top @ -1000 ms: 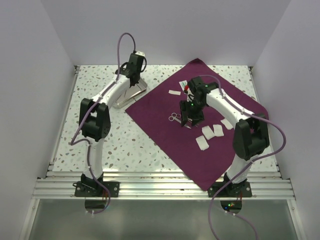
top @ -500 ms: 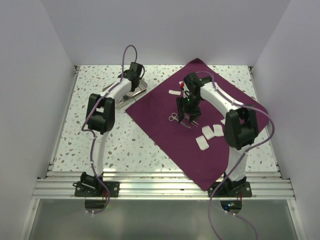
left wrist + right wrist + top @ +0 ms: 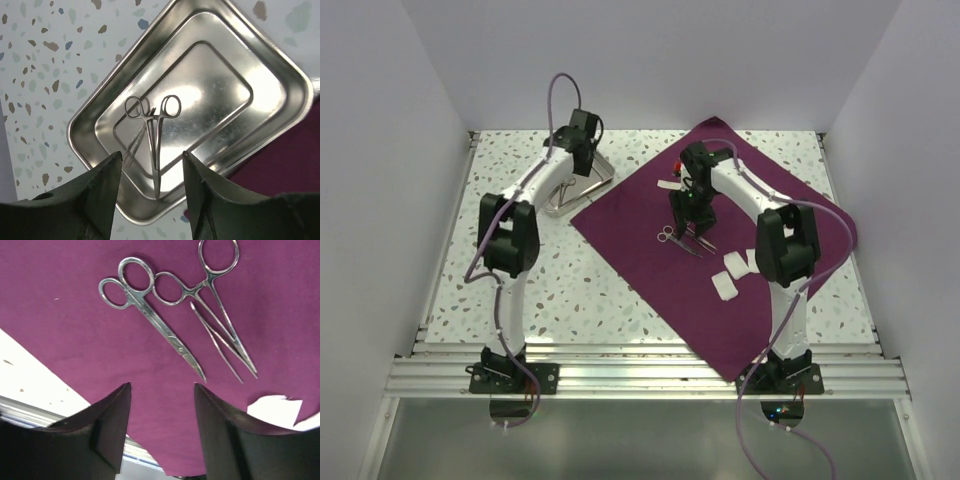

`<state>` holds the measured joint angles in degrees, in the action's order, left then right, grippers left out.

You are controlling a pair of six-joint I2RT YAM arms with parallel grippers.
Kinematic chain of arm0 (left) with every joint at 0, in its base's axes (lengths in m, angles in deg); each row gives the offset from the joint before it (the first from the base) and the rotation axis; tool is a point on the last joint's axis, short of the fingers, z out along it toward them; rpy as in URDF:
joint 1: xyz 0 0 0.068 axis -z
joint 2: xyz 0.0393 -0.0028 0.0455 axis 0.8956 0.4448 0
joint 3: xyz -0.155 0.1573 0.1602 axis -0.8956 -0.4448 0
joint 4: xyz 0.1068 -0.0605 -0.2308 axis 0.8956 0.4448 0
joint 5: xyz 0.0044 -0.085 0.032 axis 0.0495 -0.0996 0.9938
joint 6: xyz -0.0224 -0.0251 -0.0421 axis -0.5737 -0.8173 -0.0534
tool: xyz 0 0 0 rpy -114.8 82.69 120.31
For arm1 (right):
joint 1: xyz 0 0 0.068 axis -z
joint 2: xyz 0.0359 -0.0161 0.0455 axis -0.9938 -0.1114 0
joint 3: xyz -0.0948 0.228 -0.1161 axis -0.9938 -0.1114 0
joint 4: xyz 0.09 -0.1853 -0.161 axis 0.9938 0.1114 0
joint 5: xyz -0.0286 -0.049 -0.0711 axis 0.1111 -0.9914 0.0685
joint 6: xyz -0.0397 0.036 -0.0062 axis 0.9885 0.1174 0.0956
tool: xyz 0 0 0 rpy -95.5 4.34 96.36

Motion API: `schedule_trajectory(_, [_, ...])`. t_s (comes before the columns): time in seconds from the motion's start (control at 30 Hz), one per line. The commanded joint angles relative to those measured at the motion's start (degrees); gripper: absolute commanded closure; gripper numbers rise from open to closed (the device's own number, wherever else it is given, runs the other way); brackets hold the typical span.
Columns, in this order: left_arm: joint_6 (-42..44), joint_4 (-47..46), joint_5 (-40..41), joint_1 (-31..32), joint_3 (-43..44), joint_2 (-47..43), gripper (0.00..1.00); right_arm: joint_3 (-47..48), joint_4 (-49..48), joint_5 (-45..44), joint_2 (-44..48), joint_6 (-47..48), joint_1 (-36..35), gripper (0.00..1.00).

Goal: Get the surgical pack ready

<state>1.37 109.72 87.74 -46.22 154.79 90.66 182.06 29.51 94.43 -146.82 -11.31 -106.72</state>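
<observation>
The steel tray [image 3: 280, 65] sits on the speckled table left of the plum-purple cloth [image 3: 650, 260]. One pair of silver forceps [image 3: 154, 132] lies flat inside it. My left gripper [image 3: 151, 156] hangs open just above the forceps, touching nothing. On the cloth lie silver scissors [image 3: 150, 315], ring-handled forceps [image 3: 220, 315] and thin tweezers [image 3: 216, 340]. My right gripper [image 3: 162, 386] is open over bare cloth just short of the scissors' tip. From above, the left gripper [image 3: 580, 150] is over the tray [image 3: 560, 207] and the right gripper [image 3: 692, 225] is beside the instruments [image 3: 670, 236].
White gauze pads [image 3: 725, 286] lie on the cloth near the right arm, two partly showing in the right wrist view [image 3: 275, 407]. A small white packet [image 3: 668, 185] and a red-marked one [image 3: 678, 165] lie further back. White walls close in both sides.
My left gripper has gone from shut to open, leaving the forceps lying in the tray. The right arm has shifted slightly back over the instruments.
</observation>
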Motion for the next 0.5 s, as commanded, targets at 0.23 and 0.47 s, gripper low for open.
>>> schedule_trajectory(0.23, [-20.1,-1.5,-25.7,-0.1,-17.8,-24.1,0.45,3.8,-0.9,-7.9,-2.6,4.8,0.1,0.55])
schedule_trajectory(0.47, [-22.3,-3.7,-30.6,-0.1,-27.3,-29.5,0.47,2.7,-3.4,-9.8,-3.9,5.9,0.2,0.59])
